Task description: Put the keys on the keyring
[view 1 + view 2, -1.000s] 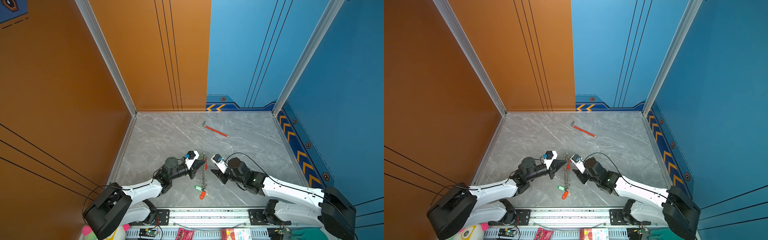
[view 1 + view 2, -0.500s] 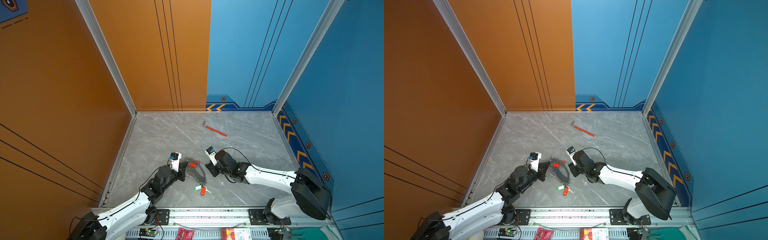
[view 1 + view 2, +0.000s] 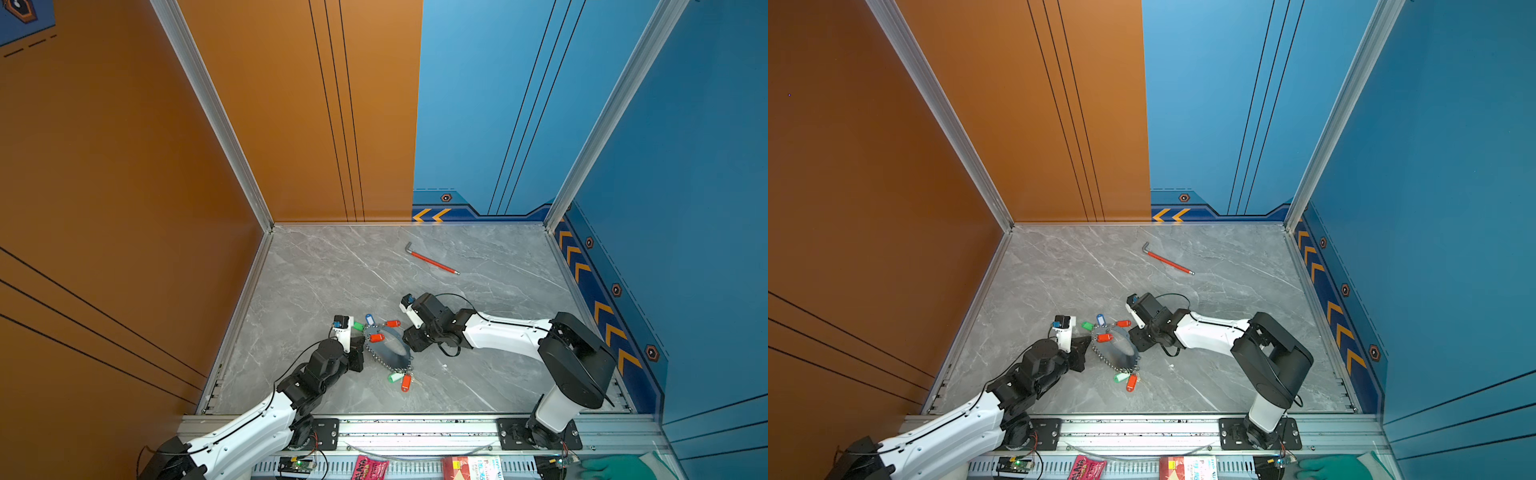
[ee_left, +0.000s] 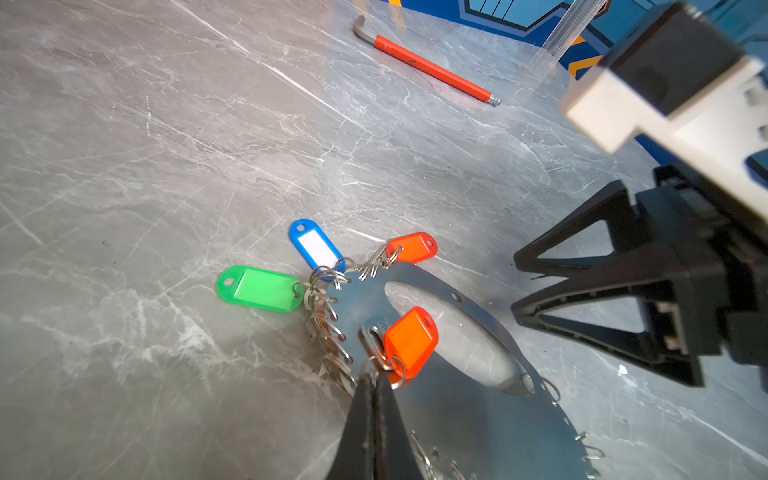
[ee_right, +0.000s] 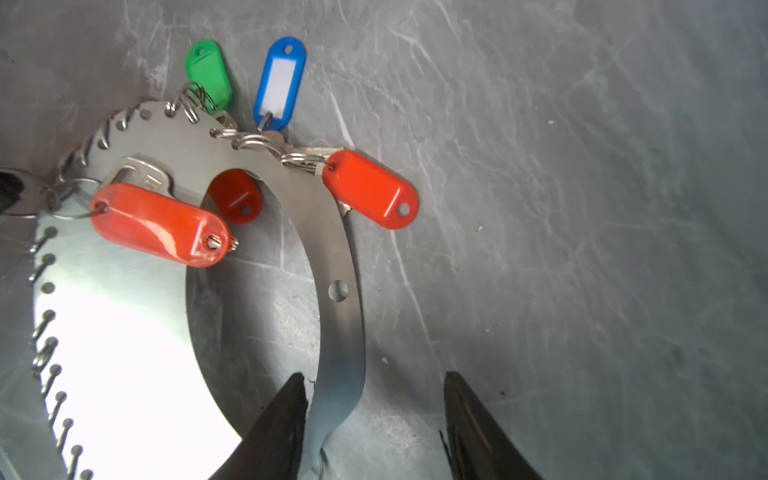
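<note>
Work going on over a grey marbled surface (image 3: 332, 270), close to its front edge. Flat on it, between the two arms in both top views: the keyring (image 5: 338, 316), a grey metal oval with a hole in the middle and small wire rings along its rim. Far back and well apart: a red-sleeved hex wrench (image 3: 432, 262), best left alone.

Next the right gripper (image 5: 374, 376): jaws apart, straddling the narrow band of the keyring, one fingertip just beside the band's inner edge, the other over bare surface. Then the left gripper (image 4: 371, 380): jaws together, pinched, by the look of the left wrist view, on the wire loop of an orange-tagged key (image 4: 411, 343) held just above the plate. Impossible to tell whether that loop is already linked to the rim.

Ringed to the rim's far end: a green-tagged key (image 4: 259, 289), a blue-tagged key (image 4: 316, 245) and a second orange-tagged key (image 4: 411, 247). At the near end, a further pair of tagged keys (image 3: 406, 382).

Judged step: steadying the plate for threading the held key. Close the right jaws squarely on the flat of the band before pulling with the left. Keep the plate low. Ease the loop toward a free hole, watching for snags on neighbouring rings.
</note>
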{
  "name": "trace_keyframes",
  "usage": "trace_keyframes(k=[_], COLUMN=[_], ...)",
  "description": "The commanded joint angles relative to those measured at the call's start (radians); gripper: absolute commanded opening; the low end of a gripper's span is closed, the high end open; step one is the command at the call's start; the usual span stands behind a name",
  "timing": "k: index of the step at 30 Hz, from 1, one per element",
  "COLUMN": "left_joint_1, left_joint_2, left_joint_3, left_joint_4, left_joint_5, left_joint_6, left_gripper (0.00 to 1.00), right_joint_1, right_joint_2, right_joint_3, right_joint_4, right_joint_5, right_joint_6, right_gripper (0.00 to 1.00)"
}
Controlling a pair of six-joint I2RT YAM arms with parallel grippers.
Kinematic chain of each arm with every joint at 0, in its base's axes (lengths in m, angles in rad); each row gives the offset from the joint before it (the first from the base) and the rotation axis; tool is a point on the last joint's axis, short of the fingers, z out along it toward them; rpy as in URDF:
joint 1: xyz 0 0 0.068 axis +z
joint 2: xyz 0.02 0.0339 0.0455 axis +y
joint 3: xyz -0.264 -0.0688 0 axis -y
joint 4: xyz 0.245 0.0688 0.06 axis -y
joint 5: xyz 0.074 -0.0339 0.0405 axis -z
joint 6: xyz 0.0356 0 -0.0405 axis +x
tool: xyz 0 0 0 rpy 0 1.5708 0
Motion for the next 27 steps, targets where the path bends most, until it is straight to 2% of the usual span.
trace_keyframes(k=[1,10,15,18,23,27], left_joint_1=[0.005,-0.003,-0.010,-0.011,-0.012,-0.014], left_joint_2=[-0.023,0.000,0.011,0.007,-0.014,-0.037], left_joint_3=[0.061,0.102,0.108,0.110,0.103,0.082], left_joint_4=[0.025,0.036,0.041,0.041,0.042,0.074], left_joint_5=[0.067,0.151,0.156,0.148,0.131,0.138], left_joint_6=[0.031,0.073,0.078,0.077,0.074,0.071], left_gripper=[0.00,0.00,0.00,0.00,0.00,0.00], right_joint_1=[0.007,0.001,-0.012,0.004,0.034,0.045], right_joint_2=[0.026,0.088,0.138,0.160,0.175,0.186], right_joint_3=[0.036,0.072,0.090,0.102,0.097,0.098], right_joint_4=[-0.049,-0.002,0.045,0.047,0.047,0.049], right_joint_5=[-0.048,-0.048,-0.060,0.011,0.190,0.235], right_joint_6=[0.000,-0.068,-0.097,-0.104,-0.103,-0.113], right_gripper=[0.56,0.62,0.62,0.60,0.52,0.49])
